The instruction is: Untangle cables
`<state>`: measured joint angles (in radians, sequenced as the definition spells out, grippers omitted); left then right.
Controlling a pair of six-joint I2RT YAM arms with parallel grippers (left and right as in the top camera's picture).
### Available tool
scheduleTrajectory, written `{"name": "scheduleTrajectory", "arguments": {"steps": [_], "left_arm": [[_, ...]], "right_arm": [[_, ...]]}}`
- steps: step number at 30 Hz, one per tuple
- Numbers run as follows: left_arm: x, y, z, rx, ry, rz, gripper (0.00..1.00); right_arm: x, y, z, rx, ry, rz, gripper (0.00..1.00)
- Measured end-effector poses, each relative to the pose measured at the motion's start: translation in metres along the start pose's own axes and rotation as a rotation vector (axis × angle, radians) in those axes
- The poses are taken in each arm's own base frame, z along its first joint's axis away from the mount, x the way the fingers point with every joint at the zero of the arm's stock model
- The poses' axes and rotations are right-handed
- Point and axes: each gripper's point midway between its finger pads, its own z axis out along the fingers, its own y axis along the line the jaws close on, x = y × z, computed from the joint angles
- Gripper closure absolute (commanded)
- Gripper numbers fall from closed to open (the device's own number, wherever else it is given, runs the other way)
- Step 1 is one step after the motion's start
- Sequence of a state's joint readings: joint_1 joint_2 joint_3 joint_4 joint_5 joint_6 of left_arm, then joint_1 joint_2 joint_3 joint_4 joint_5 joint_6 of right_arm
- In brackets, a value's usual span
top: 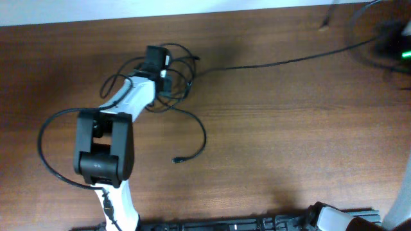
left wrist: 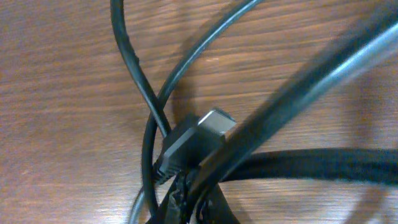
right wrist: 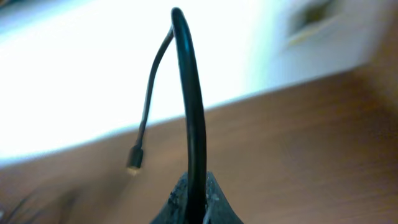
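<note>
The cables [top: 172, 72] lie as a loose tangle of thin black loops at the back left of the table. My left gripper [top: 156, 63] is down in the tangle. In the left wrist view its fingertips [left wrist: 194, 205] are shut on a black strand, next to a dark plug with a metal tip [left wrist: 193, 142]. One cable [top: 282, 61] runs taut from the tangle to the far right, where my right gripper [top: 390, 37] is raised and blurred. In the right wrist view the gripper [right wrist: 196, 208] is shut on that cable [right wrist: 191, 93], whose plug end [right wrist: 134, 159] hangs free. Another strand ends in a plug [top: 175, 160] on the table.
The left arm [top: 106, 144] reaches from the front edge to the tangle, with its own thick black wire [top: 42, 138] looping out to the left. The right arm's base [top: 340, 219] sits at the front right. A pale wall runs along the table's back edge [top: 192, 8].
</note>
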<state>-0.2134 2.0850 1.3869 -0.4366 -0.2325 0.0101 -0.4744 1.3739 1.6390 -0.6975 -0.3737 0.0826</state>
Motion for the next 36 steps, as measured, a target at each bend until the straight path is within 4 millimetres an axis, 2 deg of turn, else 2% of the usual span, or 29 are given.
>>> {"name": "scheduleTrajectory", "arguments": {"steps": [1, 2, 3, 4, 5, 7, 8, 9, 11, 12, 14, 15, 16, 17, 18, 19, 20, 21, 23, 26, 28, 29, 30, 31, 32, 34, 35, 36], "left_arm": [[0.002, 0.015, 0.002, 0.029, 0.01, -0.044, 1.0], [0.004, 0.026, 0.005, 0.052, 0.015, -0.077, 1.0], [0.005, 0.032, 0.006, 0.071, 0.018, -0.098, 1.0], [0.005, 0.034, 0.006, 0.087, 0.019, -0.11, 1.0], [0.006, 0.032, 0.006, 0.105, 0.02, -0.112, 1.0], [0.006, 0.028, 0.005, 0.185, 0.02, -0.133, 1.0], [0.005, 0.018, 0.002, 0.249, 0.019, -0.135, 1.0], [0.005, -0.001, -0.002, 0.318, 0.02, -0.119, 0.99], [0.005, -0.02, -0.007, 0.369, 0.023, -0.095, 0.95], [0.005, -0.032, -0.01, 0.39, 0.023, -0.076, 0.99], [0.005, -0.059, -0.017, 0.432, 0.02, -0.028, 1.0], [0.004, -0.067, -0.018, 0.44, 0.013, -0.013, 1.0], [0.002, -0.068, -0.018, 0.441, 0.005, -0.012, 1.0], [0.002, -0.068, -0.018, 0.442, 0.002, -0.012, 1.0], [0.002, -0.069, -0.018, 0.446, 0.0, -0.011, 1.0], [0.001, -0.069, -0.018, 0.448, -0.002, -0.011, 1.0], [0.001, -0.07, -0.018, 0.45, -0.003, -0.009, 1.0], [0.001, -0.07, -0.018, 0.45, -0.003, -0.009, 1.0], [0.001, -0.071, -0.018, 0.45, -0.005, -0.009, 1.0], [-0.001, -0.072, -0.017, 0.457, -0.023, -0.009, 1.0], [-0.001, -0.072, -0.017, 0.459, -0.026, -0.009, 1.0], [-0.001, -0.073, -0.017, 0.46, -0.026, -0.009, 1.0], [-0.001, -0.073, -0.017, 0.46, -0.027, -0.009, 1.0], [-0.001, -0.073, -0.017, 0.461, -0.027, -0.009, 0.98], [-0.001, -0.073, -0.017, 0.461, -0.027, -0.009, 0.98], [-0.002, -0.073, -0.017, 0.461, -0.028, -0.009, 0.96], [-0.001, -0.073, -0.017, 0.461, -0.028, -0.009, 0.94], [-0.002, -0.073, -0.017, 0.461, -0.028, -0.009, 0.93]], "right_arm": [[-0.036, -0.034, -0.034, 0.13, -0.111, 0.034, 0.96], [-0.049, -0.054, -0.052, 0.2, -0.16, 0.065, 0.96], [-0.055, -0.08, -0.071, 0.282, -0.199, 0.115, 0.96], [-0.054, -0.099, -0.079, 0.333, -0.207, 0.155, 0.96], [-0.054, -0.105, -0.077, 0.341, -0.208, 0.158, 0.96], [-0.059, -0.113, -0.066, 0.347, -0.206, 0.075, 0.96], [-0.06, -0.131, -0.052, 0.392, -0.193, 0.007, 0.96], [-0.045, -0.163, -0.025, 0.464, -0.122, -0.027, 0.96], [-0.02, -0.2, 0.0, 0.55, -0.026, -0.031, 0.96], [0.005, -0.226, 0.02, 0.588, 0.056, -0.016, 0.96], [0.05, -0.256, 0.049, 0.613, 0.189, 0.012, 0.96], [0.062, -0.264, 0.058, 0.616, 0.22, 0.016, 0.96], [0.06, -0.27, 0.064, 0.619, 0.212, -0.017, 0.96], [0.044, -0.273, 0.066, 0.627, 0.168, -0.107, 0.96], [0.019, -0.276, 0.061, 0.647, 0.103, -0.217, 0.96], [-0.003, -0.281, 0.051, 0.699, 0.043, -0.289, 0.96], [-0.031, -0.285, 0.025, 0.797, -0.018, -0.354, 0.96], [-0.055, -0.287, -0.01, 0.9, -0.048, -0.436, 0.96], [-0.053, -0.291, -0.022, 0.926, -0.013, -0.461, 0.96], [0.022, -0.296, 0.007, 0.76, 0.261, -0.419, 0.96], [0.087, -0.311, 0.021, 0.689, 0.473, -0.339, 0.96], [0.123, -0.322, 0.027, 0.663, 0.569, -0.274, 0.83], [0.157, -0.332, 0.032, 0.646, 0.644, -0.184, 0.65], [0.183, -0.332, 0.037, 0.601, 0.694, -0.106, 0.48], [0.194, -0.327, 0.041, 0.556, 0.713, -0.074, 0.34], [0.215, -0.307, 0.057, 0.417, 0.728, 0.01, 0.19], [0.217, -0.286, 0.066, 0.313, 0.708, 0.067, 0.01], [0.217, -0.275, 0.07, 0.259, 0.693, 0.093, 0.01]]}}
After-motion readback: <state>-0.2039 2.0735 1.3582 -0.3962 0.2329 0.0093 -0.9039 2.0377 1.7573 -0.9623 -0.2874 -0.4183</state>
